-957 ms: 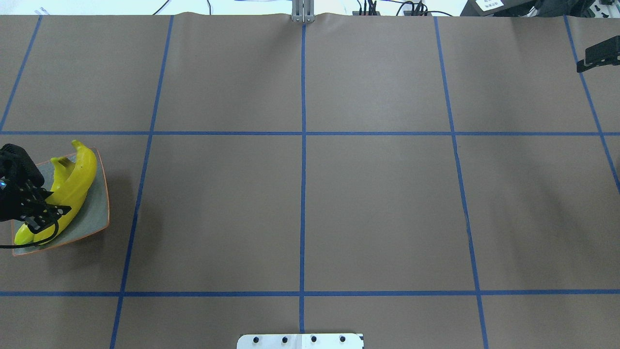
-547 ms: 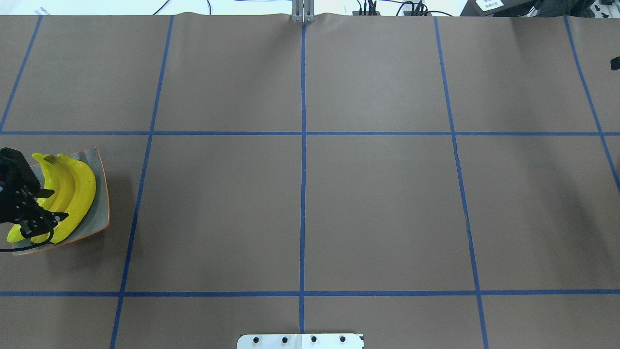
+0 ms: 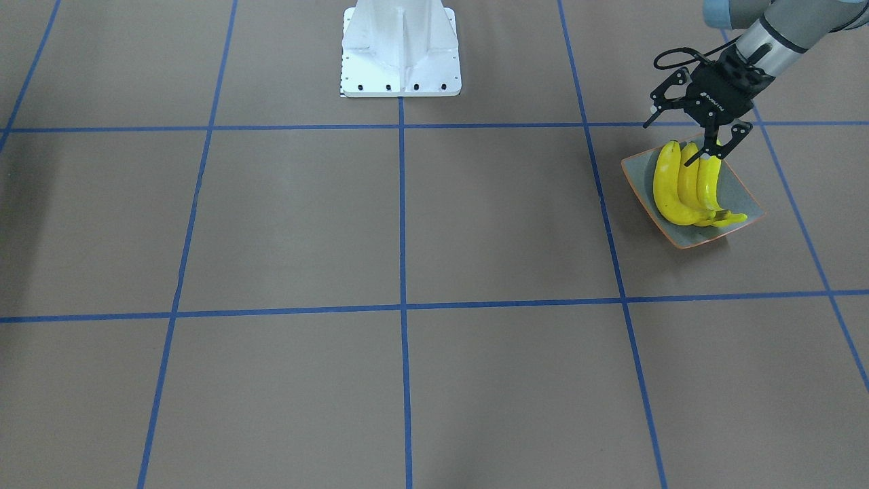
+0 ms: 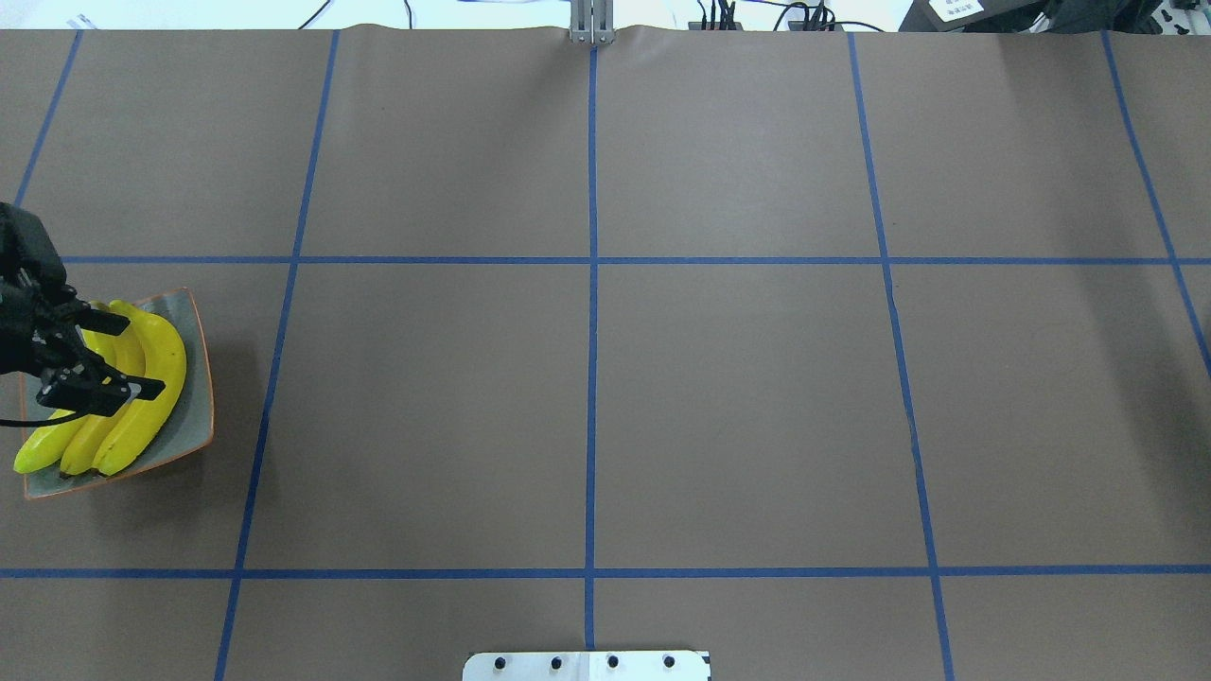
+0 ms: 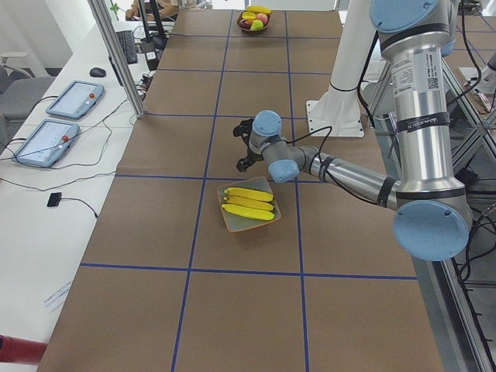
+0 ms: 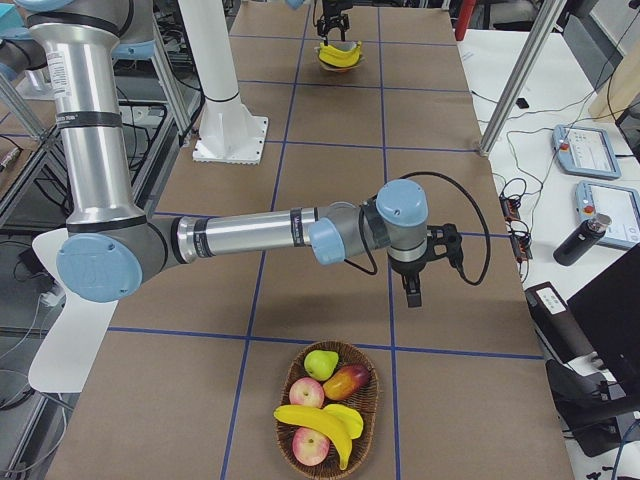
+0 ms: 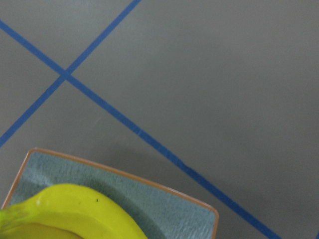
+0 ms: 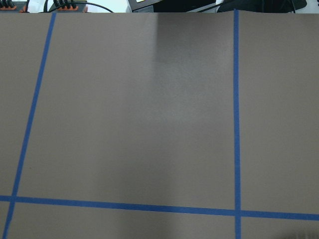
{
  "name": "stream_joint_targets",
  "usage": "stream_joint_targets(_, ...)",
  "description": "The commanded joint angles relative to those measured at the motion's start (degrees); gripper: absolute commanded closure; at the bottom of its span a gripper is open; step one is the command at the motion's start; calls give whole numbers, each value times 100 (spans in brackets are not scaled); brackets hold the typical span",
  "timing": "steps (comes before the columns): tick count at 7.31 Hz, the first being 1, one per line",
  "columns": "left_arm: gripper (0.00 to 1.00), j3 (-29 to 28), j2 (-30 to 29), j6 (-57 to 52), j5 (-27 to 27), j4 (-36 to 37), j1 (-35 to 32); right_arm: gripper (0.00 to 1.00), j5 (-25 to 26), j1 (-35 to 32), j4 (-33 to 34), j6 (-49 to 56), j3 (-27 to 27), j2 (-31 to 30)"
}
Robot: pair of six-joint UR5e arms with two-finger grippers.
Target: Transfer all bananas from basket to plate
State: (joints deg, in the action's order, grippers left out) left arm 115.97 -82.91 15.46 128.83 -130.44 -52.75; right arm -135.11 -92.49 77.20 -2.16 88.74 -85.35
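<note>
Brown table (image 6: 330, 190): three bananas (image 4: 132, 430) plated, one left

Nearest me, the basket (image 6: 370, 440) holds a last banana (image 6: 310, 414) among other fruit. Right gripper (image 6: 414, 288) hangs just beyond it, open. Far off, three bananas lie on the plate (image 4: 197, 407), left gripper (image 4: 118, 355) spread wide above them, holding nothing.

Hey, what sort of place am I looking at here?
Probably a robotics lab or test cell. A left arm and a right arm stand at a table covered in brown paper with a blue tape grid, and what look like control pendants lie on a side bench.
</note>
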Motion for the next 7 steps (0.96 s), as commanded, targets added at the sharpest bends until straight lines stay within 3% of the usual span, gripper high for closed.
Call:
stream_joint_targets(1, 0, -74, -576, 589, 160, 89, -86, 0, -85, -584, -3, 1233, -776, -236)
stream_joint_targets(3, 0, -65, -682, 765, 160, 80, -86, 0, -157, -849, -3, 1210, -1190, -552)
stream_joint_targets(5, 0, -65, -727, 765, 160, 80, -86, 0, 501, -850, -186, 939, -1297, -877)
stream_joint_targets(7, 0, -30, -727, 765, 160, 80, -86, 0, 1184, -833, -870, 194, -1552, -992)
